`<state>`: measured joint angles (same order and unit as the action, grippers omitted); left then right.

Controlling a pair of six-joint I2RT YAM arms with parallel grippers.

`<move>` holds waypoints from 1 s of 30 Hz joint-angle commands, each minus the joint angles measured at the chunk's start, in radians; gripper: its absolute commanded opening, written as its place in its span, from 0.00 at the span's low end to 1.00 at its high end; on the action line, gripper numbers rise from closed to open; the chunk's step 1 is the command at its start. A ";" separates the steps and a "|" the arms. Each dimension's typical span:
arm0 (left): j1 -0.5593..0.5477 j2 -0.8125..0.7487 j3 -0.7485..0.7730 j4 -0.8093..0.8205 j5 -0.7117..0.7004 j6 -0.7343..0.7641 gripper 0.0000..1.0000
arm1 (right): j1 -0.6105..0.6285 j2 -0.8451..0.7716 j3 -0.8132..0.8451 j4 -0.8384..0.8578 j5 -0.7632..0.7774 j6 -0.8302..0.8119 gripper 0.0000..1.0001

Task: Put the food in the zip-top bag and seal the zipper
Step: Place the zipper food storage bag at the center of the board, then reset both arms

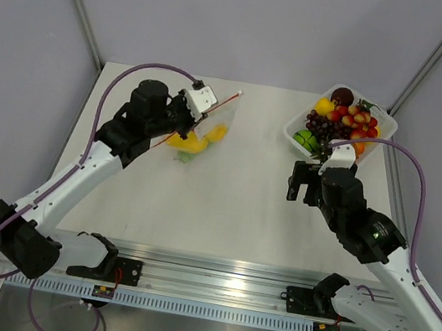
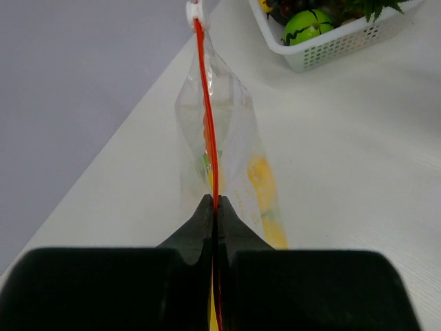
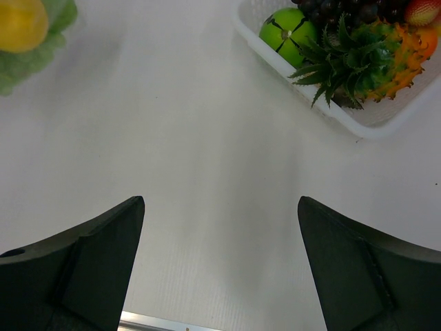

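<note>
The clear zip-top bag [image 1: 216, 121] hangs over the table's back left with yellow and green food [image 1: 191, 143] inside it. My left gripper [image 2: 216, 201] is shut on the orange-red zipper [image 2: 209, 117], which runs straight away from the jaws to a white slider [image 2: 196, 11] at the far end. From above, the left gripper [image 1: 181, 127] sits at the bag's near-left edge. More food [image 1: 343, 118] is piled in a white basket. My right gripper [image 3: 220, 207] stands wide open over bare table with nothing between its fingers, just in front of the basket [image 1: 303, 183].
The white slotted basket [image 1: 293, 130] stands at the back right, holding a green fruit [image 3: 289, 31], grapes, a pineapple top and several red pieces. Purple cables loop over both arms. Grey walls close in the table's back and sides.
</note>
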<state>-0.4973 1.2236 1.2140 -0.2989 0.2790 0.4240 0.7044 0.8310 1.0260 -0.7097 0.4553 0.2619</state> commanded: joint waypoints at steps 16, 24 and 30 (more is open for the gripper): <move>-0.006 0.021 -0.014 0.116 0.065 -0.264 0.99 | -0.013 0.091 -0.021 0.056 0.075 0.002 0.99; -0.006 -0.127 -0.203 0.239 -0.035 -0.549 0.99 | -0.013 0.174 -0.018 0.105 0.210 0.045 0.99; -0.032 -0.352 -0.451 0.339 -0.027 -0.624 0.99 | -0.014 0.169 -0.044 0.137 0.172 0.065 1.00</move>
<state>-0.5064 0.9649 0.8360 -0.0826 0.2741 -0.1349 0.6975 1.0157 0.9924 -0.6430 0.6018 0.2947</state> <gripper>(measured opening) 0.988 0.993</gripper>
